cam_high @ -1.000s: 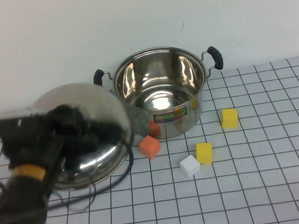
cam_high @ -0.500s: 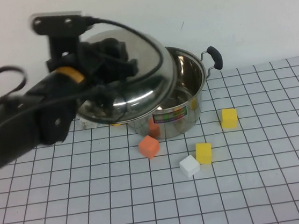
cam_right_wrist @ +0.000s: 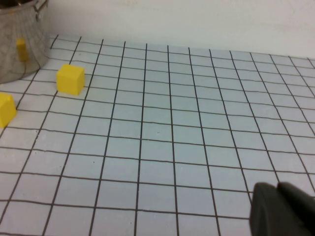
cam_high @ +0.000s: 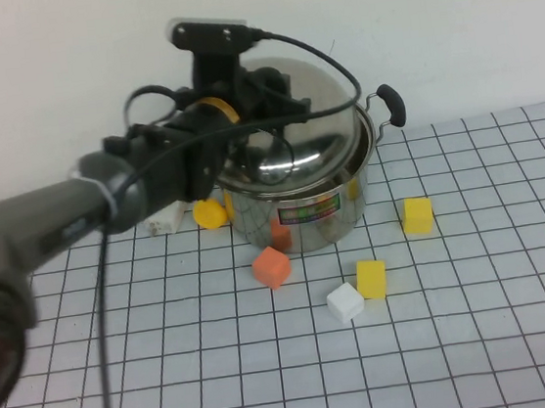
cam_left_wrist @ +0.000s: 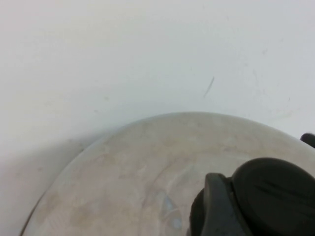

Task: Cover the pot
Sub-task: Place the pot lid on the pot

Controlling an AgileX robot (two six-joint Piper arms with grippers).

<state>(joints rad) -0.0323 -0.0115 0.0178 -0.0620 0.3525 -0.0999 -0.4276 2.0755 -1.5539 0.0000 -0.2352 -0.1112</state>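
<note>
Left pincer is gripping lid over pot; gridded table, white wall; right pincer is held above the table, closed and empty.

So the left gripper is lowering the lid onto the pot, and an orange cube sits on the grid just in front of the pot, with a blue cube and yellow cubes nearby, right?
Not quite: no cube is blue. The high view shows a white cube beside the yellow cubes. The rest holds: the left gripper holds the lid over the pot, and the orange cube sits in front. The right gripper hangs over bare grid.

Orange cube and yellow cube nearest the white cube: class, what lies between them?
High view: the white cube lies partly between the orange cube and that yellow cube.
</note>
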